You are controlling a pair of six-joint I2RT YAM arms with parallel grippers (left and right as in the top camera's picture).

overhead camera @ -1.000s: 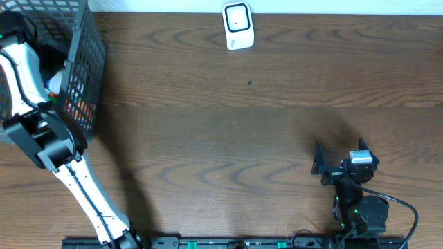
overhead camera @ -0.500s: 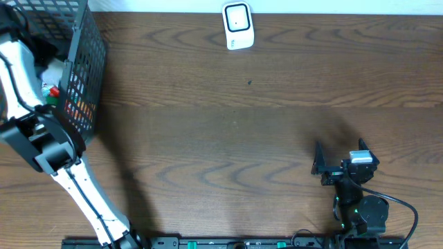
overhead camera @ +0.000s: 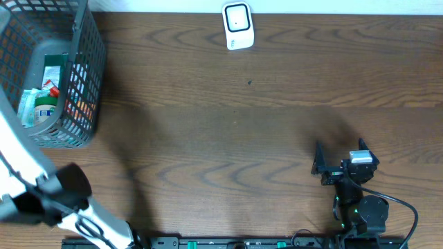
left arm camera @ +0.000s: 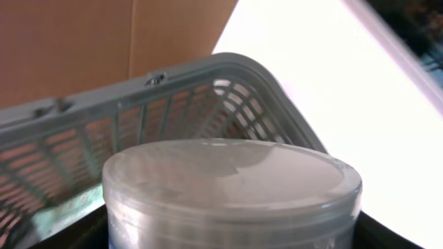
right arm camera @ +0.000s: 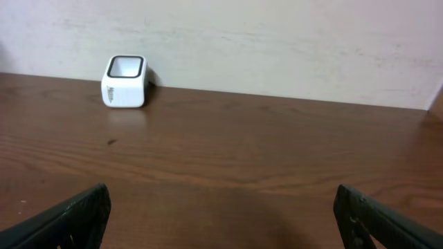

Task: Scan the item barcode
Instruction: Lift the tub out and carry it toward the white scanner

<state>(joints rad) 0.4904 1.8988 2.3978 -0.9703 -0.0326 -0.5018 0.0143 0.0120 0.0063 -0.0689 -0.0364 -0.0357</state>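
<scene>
The left gripper (left arm camera: 232,232) stands wide with a clear, round, lidded tub (left arm camera: 232,180) between its jaws. In the left wrist view the tub fills the lower frame from 7 to 5 o'clock. Its sides reach the dark fingers (left arm camera: 398,236) at both bottom corners, so it looks gripped, though the contact itself is cropped. Behind the tub, toward 12 o'clock, curves the grey rim of the basket (left arm camera: 208,69). The brown table lies beyond it at 11 o'clock, and a bright glare fills the 2 o'clock side.

From overhead the tub and that gripper are out of frame. Only the left arm (overhead camera: 24,162) shows, a white link and a black joint at 8 o'clock, running off the left edge. The basket (overhead camera: 86,76) sits at 10 o'clock on the wooden table (overhead camera: 242,124). It holds a white bottle (overhead camera: 43,105) with a green and red label and a green packet (overhead camera: 55,69) just above the bottle.

The scanner (overhead camera: 237,26), a small white box with a dark-framed window, stands at 12 o'clock by the far table edge, well apart from both arms.

The right gripper (overhead camera: 320,164) rests at 4 o'clock with its jaws fully spread and nothing between them. In its own view only bare table lies between the two fingers, and the scanner (right arm camera: 124,81) stands at 10 o'clock against the pale wall (right arm camera: 277,41).
</scene>
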